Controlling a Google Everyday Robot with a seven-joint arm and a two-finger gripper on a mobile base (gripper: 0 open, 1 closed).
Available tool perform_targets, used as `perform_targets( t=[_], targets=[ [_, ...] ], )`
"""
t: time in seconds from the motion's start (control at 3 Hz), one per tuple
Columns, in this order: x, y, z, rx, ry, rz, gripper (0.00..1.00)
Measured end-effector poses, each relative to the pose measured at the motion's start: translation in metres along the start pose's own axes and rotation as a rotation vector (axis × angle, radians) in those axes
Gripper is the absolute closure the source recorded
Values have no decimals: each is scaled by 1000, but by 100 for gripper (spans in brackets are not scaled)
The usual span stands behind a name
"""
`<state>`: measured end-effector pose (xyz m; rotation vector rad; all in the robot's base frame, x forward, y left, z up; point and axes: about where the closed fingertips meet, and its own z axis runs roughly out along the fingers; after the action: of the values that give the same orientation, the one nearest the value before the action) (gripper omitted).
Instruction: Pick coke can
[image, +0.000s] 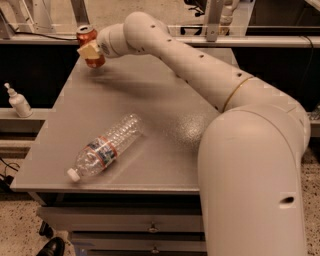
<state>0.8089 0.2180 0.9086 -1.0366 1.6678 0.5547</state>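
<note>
The coke can (88, 37) is a small red can with a silver top, at the far left corner of the grey table (150, 110). My gripper (91, 50) is at the can, reached across from the right, and its cream fingers (87, 50) are closed on the can's middle. The can is slightly tilted, with its base just above the table surface. Part of the can's side is hidden by the fingers.
A clear plastic water bottle (106, 147) with a red-blue label lies on its side near the table's front left. A white pump bottle (19, 102) stands on a lower shelf to the left. A rail (260, 41) runs behind the table.
</note>
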Motion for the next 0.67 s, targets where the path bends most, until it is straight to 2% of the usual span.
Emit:
perform_targets(
  t=[0.33,0.67],
  targets=[
    [-24,-13,-31,28,-56,41,100],
    [-65,-22,-63,39,-126,52,100]
  ],
)
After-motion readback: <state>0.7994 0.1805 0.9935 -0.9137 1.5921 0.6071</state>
